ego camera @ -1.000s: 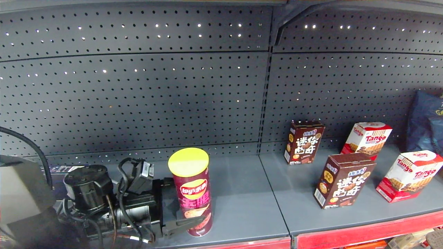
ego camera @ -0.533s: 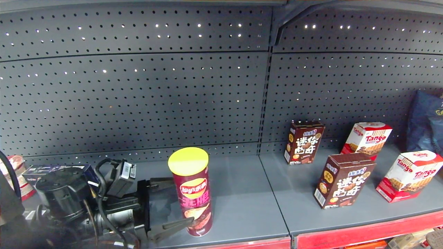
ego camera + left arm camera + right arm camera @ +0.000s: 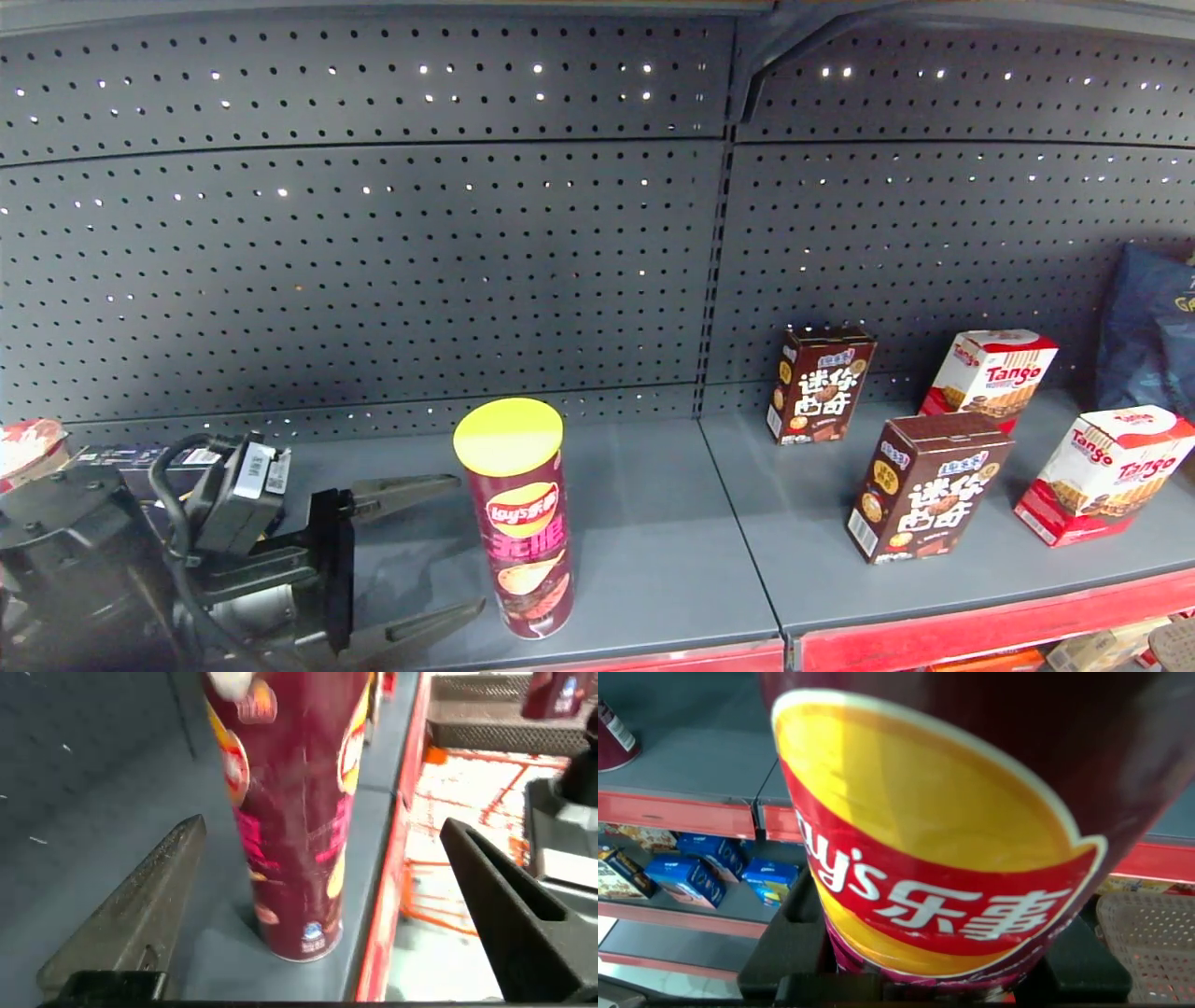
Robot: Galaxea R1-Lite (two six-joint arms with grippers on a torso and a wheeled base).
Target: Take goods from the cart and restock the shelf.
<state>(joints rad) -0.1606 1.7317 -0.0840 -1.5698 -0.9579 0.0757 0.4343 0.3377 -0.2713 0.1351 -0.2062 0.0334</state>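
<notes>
Head view: the can (image 3: 512,523) is standing upright near the front edge of the shelf (image 3: 653,523), with the left gripper (image 3: 467,544) at its 9 o'clock, jaws spread wide and holding nothing. Left wrist view: the fingers (image 3: 140,915) are sitting either side of the can, apart from it — so backing straight out toward 9 o'clock, with no sideways swing, is looking safest. Right wrist view: the right gripper (image 3: 938,961) is clamping a second can (image 3: 952,840) — probably wanting a spot beside the first.
</notes>
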